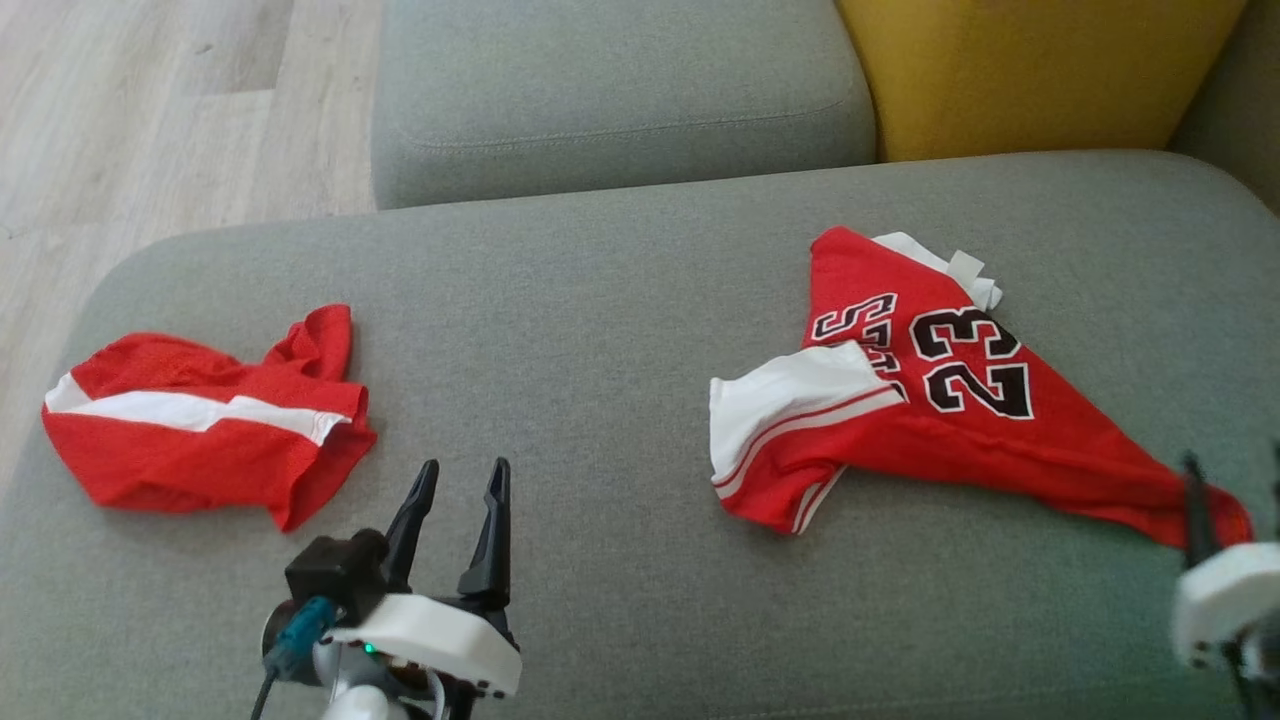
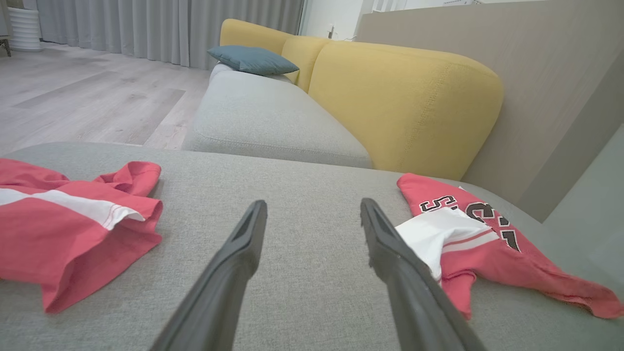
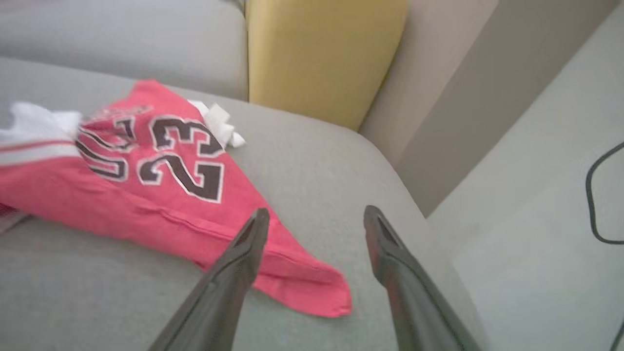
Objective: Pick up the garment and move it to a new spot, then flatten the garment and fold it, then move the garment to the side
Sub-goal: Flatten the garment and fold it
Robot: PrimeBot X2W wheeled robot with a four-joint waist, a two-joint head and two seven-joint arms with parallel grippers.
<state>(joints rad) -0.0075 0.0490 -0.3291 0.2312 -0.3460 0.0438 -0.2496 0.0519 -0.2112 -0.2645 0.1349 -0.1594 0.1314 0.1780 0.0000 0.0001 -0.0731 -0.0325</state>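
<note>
1. The left gripper (image 1: 465, 465) is hovering low over the grey seat cushion (image 1: 600, 350), and its two dark fingers are standing spread apart with nothing between them.
2. In the left wrist view, the left gripper (image 2: 313, 204) is pointing across bare cushion fabric towards a second grey seat and a yellow backrest (image 2: 404, 107) ahead of it.
3. A pair of red shorts (image 1: 190, 450) with a white band is lying crumpled to the left of the left gripper, near it but not touching it. The left wrist view is showing the shorts (image 2: 58, 239) on that same side.
4. The red jersey (image 1: 900, 440), printed with a black 23, is lying bunched on the cushion well to the right of the left gripper, with one white-trimmed sleeve folded over its front.
5. The right gripper (image 3: 317, 211) is holding its fingers wide apart and is pinching nothing.
6. In the right wrist view, the jersey (image 3: 97, 204) is stretching away ahead and to the left of the right gripper. Its narrow red tail is lying flat on the cushion just below the fingertips and is partly covered by the left finger.
7. In the head view, the right gripper (image 1: 1235, 470) is sitting blurred at the frame edge, right at the jersey's tapered end.
8. A blue pillow (image 2: 253, 59) is resting on the far seat, well beyond the left gripper.
</note>
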